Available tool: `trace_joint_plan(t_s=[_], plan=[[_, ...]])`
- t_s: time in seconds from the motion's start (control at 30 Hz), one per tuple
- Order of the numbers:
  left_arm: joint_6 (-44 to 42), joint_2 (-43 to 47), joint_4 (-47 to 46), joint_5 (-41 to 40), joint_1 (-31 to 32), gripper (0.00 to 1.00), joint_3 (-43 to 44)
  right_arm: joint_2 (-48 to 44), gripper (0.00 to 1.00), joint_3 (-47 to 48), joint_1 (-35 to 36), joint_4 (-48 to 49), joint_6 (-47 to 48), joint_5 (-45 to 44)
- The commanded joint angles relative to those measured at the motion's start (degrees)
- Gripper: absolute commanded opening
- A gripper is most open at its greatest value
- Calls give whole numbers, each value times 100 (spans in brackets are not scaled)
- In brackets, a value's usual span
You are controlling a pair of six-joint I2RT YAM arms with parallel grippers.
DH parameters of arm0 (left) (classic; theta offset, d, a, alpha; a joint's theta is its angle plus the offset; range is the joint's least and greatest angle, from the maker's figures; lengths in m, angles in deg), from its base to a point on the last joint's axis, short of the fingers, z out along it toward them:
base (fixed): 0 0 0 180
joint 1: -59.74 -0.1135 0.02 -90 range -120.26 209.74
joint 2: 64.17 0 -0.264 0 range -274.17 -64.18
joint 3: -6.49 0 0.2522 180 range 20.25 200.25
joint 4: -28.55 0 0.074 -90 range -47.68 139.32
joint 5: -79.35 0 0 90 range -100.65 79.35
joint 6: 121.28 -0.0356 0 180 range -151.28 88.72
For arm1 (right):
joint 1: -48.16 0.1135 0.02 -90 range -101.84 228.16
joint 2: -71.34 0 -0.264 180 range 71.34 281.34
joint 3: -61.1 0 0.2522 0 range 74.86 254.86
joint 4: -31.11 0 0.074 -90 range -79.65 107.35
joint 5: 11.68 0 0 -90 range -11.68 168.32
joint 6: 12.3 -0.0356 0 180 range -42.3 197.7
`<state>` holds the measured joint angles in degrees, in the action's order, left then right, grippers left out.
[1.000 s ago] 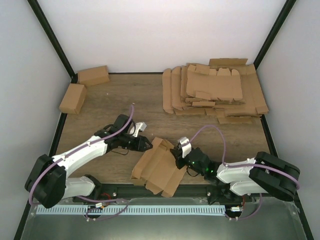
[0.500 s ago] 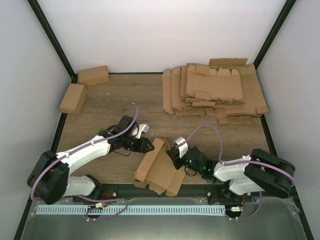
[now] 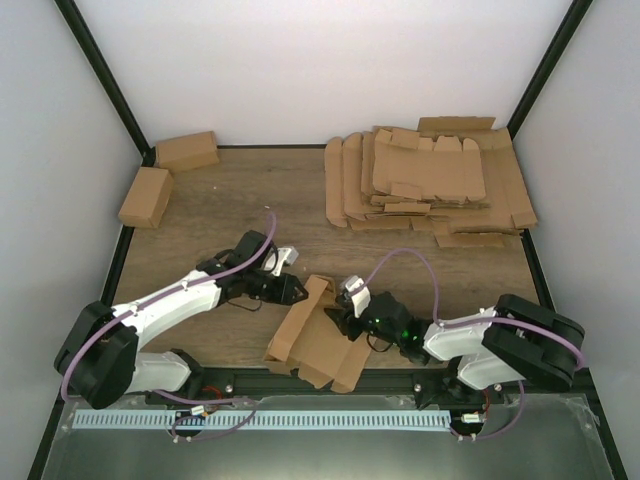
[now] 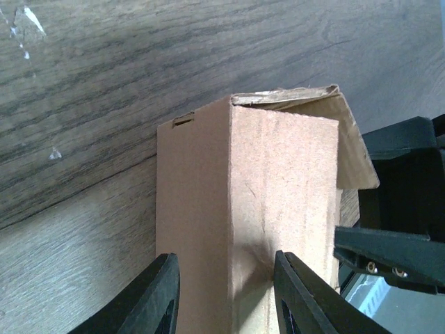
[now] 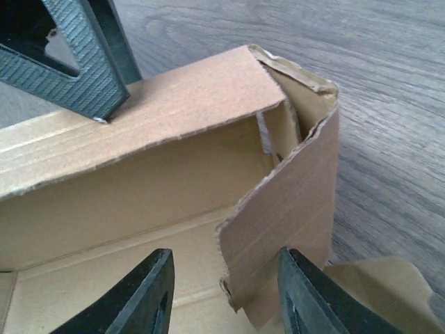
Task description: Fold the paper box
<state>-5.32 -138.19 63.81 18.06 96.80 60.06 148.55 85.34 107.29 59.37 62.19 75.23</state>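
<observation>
The paper box [image 3: 318, 338] lies partly folded at the table's near edge, between the two arms, with one long wall raised and flaps spread out. My left gripper [image 3: 297, 293] is partly closed at the box's far left corner. In the left wrist view its jaws [image 4: 226, 292] straddle the raised wall [image 4: 264, 188]. My right gripper [image 3: 340, 318] is open inside the box from the right. In the right wrist view [image 5: 226, 292] an end flap [image 5: 292, 202] stands between its jaws, against the right finger. The left gripper's finger [image 5: 76, 62] rests on the wall's top.
A stack of flat brown blanks [image 3: 430, 185] covers the back right. Two finished small boxes [image 3: 187, 151] [image 3: 146, 196] sit at the back left by the frame post. A metal rail [image 3: 300, 418] runs along the near edge, below the box.
My right gripper has moved left into the box. The left gripper has shifted slightly towards the box's corner. The box's wall has risen and the blank has drawn narrower.
</observation>
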Motion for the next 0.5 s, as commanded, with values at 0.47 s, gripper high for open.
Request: trace_joint_plan(t_s=[0.47], plan=[[-18,-107,21,-162,107,40,311,-2621,82,-309,51,-1320,-235,-820]])
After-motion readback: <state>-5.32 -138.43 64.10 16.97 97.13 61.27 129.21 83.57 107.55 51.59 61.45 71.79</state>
